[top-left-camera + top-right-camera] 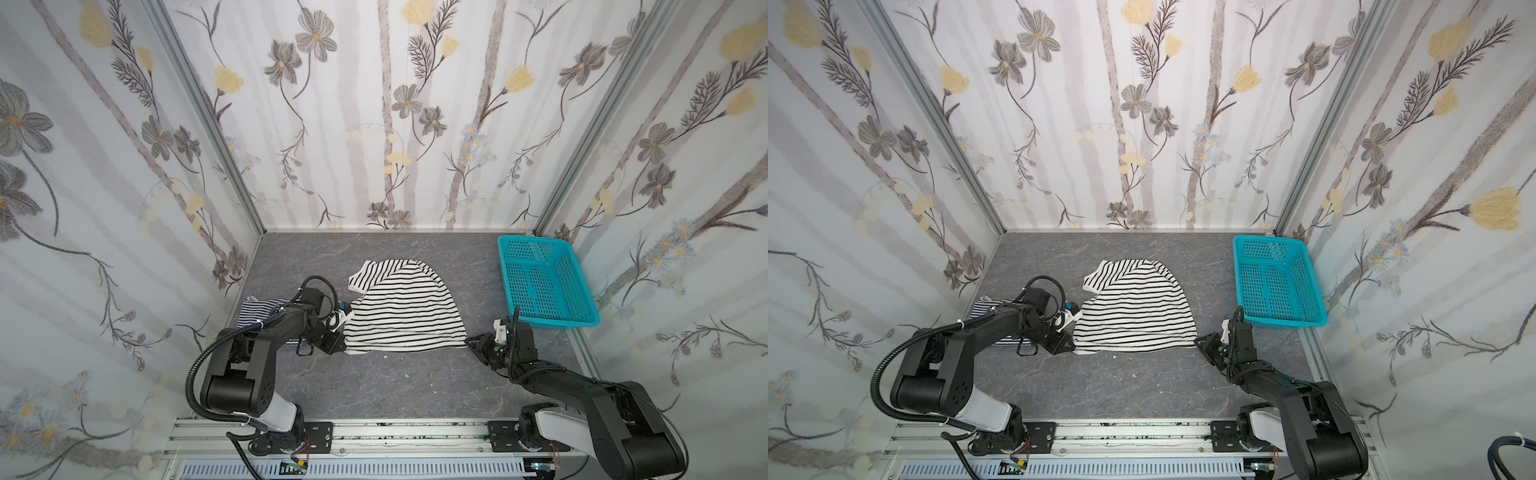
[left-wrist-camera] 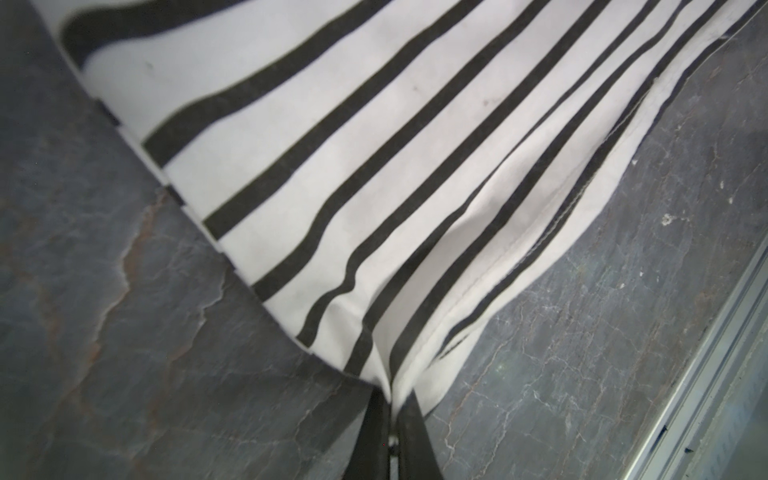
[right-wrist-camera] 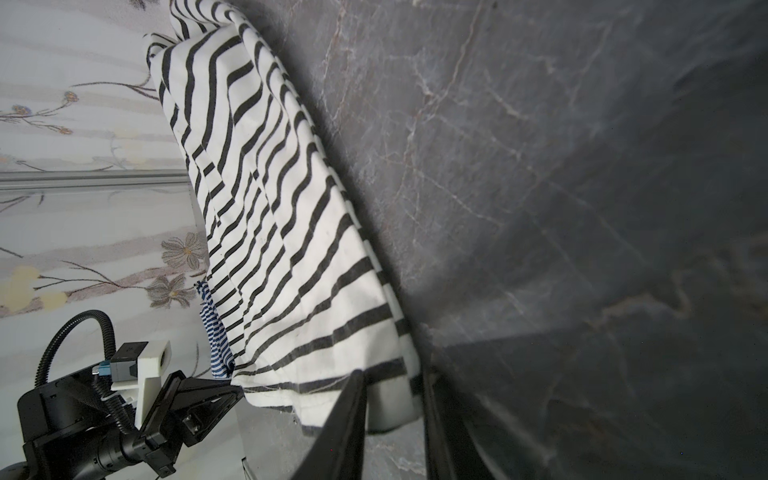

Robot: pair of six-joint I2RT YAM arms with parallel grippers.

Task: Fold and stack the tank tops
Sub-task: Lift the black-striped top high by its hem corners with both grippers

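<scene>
The white tank top with wide black stripes lies spread and partly folded over on the middle of the dark table. My left gripper is shut on its near left corner, and the cloth is drawn taut from that pinch. At the near right corner my right gripper has its jaws apart, with the hem of the cloth lying between them. The finely striped navy tank top lies at the left, mostly hidden under my left arm.
A turquoise perforated basket stands empty at the back right, close to the right arm. Flowered walls close the table on three sides. A metal rail runs along the front edge.
</scene>
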